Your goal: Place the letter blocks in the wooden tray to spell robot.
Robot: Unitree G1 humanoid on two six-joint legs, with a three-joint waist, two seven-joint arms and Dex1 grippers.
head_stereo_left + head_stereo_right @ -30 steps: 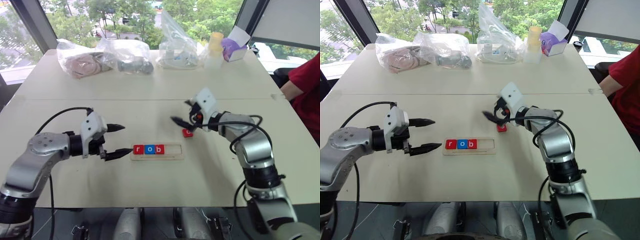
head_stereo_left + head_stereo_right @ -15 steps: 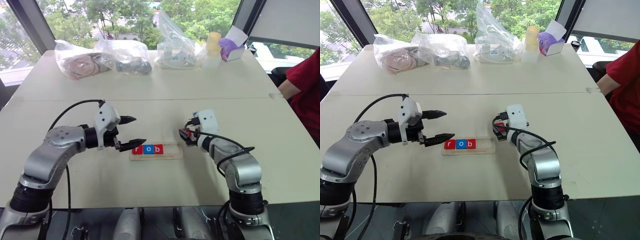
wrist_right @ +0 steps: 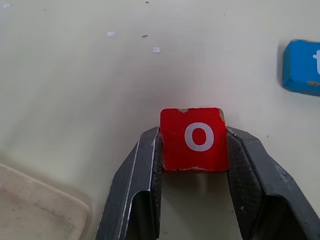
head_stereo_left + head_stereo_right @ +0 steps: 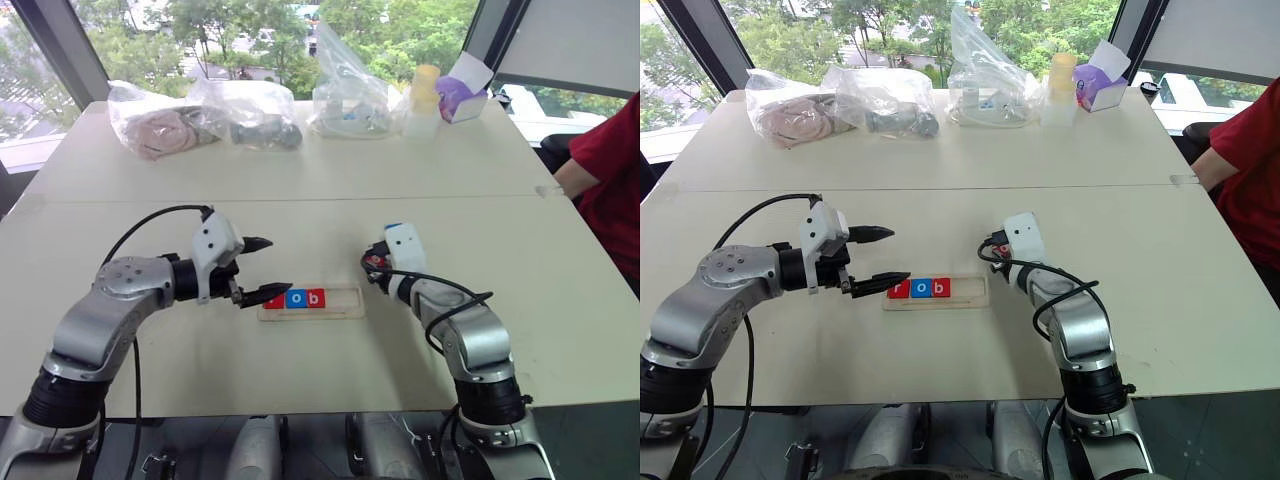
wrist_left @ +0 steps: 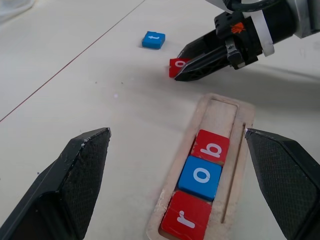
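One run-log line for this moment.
tray: r, o, b seated | right tool: shut on red o block | left tool: open | t block: on table

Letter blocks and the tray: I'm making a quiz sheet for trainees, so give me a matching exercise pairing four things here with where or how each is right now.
Column one:
1. red o block
2. blue t block
3. red r block
4. left gripper

Column two:
A. lying loose on the table, outside the wooden tray
B. clamped between the right gripper's jaws
C. open, holding nothing, beside the tray's end
D. seated in the tray next to the blue o block

Pairs: 1-B, 2-A, 3-D, 4-C
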